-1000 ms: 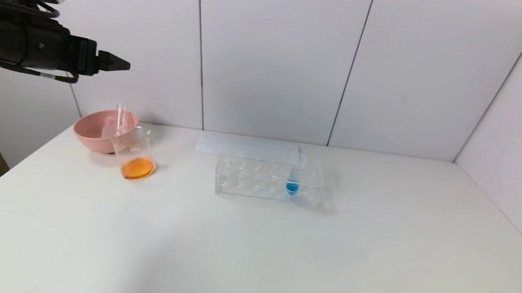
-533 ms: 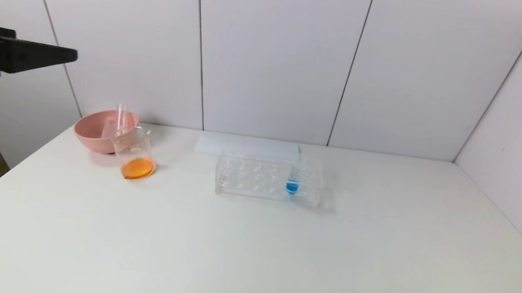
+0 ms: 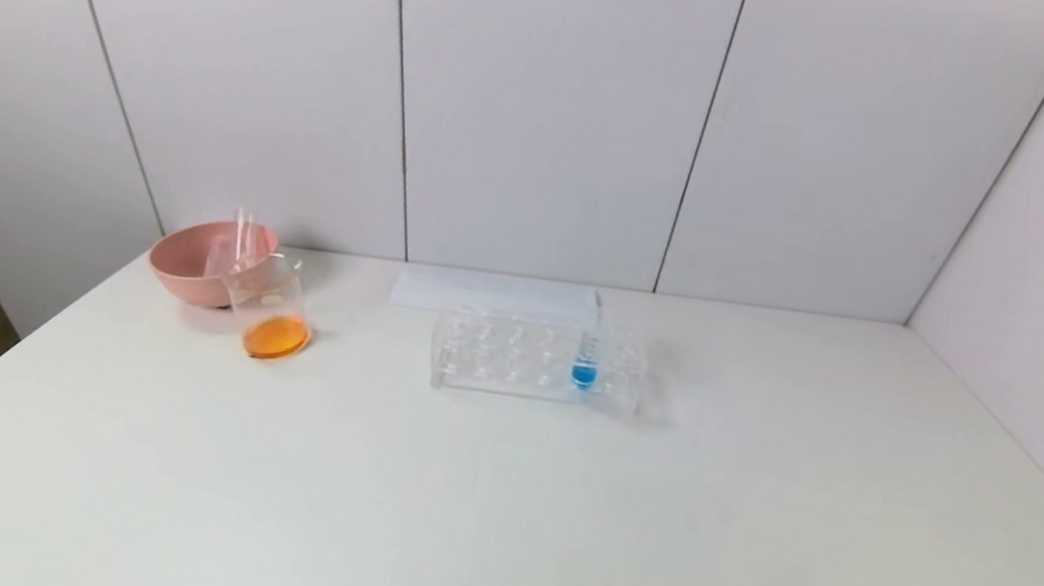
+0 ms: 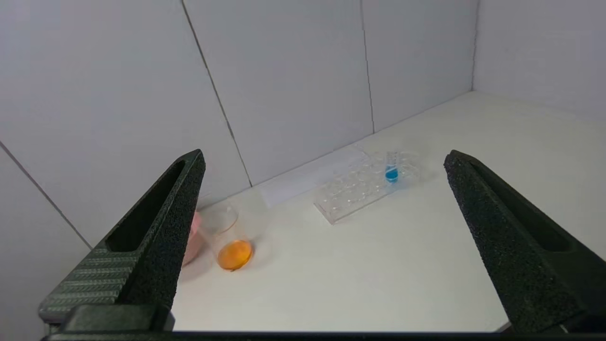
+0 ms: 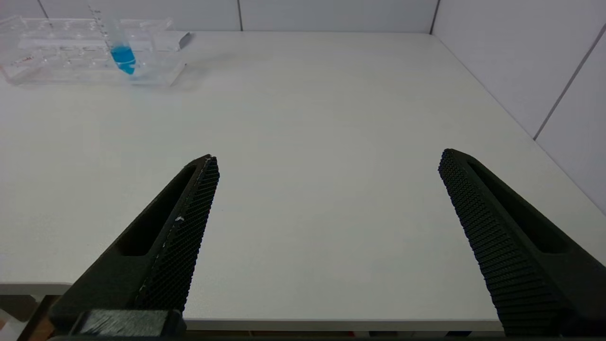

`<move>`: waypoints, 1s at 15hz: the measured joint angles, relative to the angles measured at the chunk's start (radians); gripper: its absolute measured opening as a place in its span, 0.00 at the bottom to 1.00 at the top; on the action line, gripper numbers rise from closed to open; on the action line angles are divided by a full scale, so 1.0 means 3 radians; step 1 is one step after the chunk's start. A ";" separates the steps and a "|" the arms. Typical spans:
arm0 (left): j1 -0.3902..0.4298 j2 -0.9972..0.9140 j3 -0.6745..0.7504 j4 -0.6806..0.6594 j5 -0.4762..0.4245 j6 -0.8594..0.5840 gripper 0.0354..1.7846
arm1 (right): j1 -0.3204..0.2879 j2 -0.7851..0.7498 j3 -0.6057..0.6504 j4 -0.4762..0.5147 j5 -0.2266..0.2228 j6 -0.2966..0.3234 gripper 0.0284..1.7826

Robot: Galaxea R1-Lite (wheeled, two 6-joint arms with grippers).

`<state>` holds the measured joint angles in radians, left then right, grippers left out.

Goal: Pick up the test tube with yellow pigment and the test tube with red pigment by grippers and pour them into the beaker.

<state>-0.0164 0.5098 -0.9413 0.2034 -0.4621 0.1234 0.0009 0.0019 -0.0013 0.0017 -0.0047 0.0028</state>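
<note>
The left hand (image 4: 322, 246) hung wide open and empty, off the tabletop's (image 3: 493, 511) left side and raised above it, looking down across it. The right hand (image 5: 326, 237) was just as wide and empty, low by the near right edge. Out from the left hand stood the beaker (image 4: 227, 237), upright with orange liquid in its bottom, touching or just in front of a pink bowl (image 3: 198, 263) where two emptied tubes (image 3: 240, 236) leaned. Farther right sat the clear rack (image 3: 533, 360), holding only a blue tube (image 3: 585, 362). The beaker lay far nearer the left hand; the pouring looked done to me.
</note>
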 joint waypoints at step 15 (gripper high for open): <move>0.0062 -0.1565 0.3034 -0.2487 0.0697 0.0179 0.99 | -0.0003 0.0000 -0.0001 0.0000 0.0001 -0.0001 0.95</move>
<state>0.0023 0.0402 -0.0311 -0.5426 -0.2530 0.1770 0.0000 0.0019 -0.0017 0.0017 -0.0043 0.0023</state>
